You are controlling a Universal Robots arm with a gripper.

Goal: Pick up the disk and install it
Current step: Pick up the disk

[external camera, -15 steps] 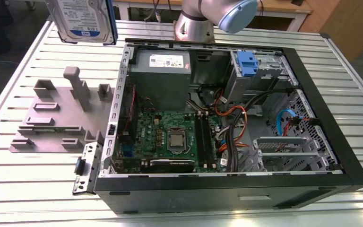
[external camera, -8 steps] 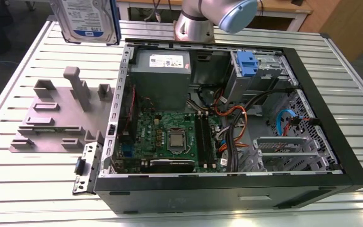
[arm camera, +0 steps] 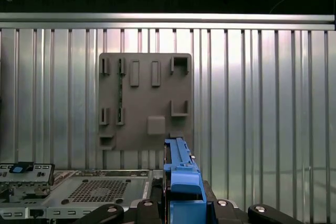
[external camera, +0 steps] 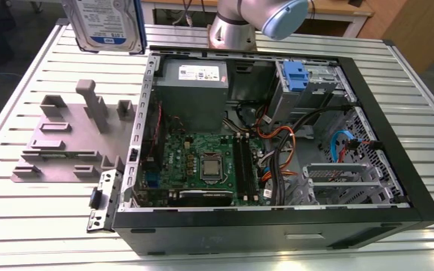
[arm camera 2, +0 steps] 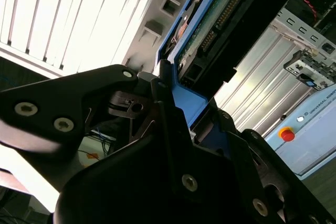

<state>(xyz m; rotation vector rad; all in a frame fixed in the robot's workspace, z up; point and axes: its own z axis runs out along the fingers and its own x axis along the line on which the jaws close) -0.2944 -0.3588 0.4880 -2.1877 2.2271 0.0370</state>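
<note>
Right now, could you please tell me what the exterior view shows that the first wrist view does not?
Exterior view: the arm, the motherboard, and the disk label-side on. First wrist view: the hand shut on the disk's blue edge. Both: the disk, the holder, the table and the case.

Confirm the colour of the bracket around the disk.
Blue. The carrier bracket on the disk shows best in the first wrist view.

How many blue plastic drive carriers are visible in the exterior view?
2. One frames the disk, held up at the exterior view's upper left. The other, a blue caddy, sits inside the computer case, toward the exterior view's right. More may be hidden inside.
</note>
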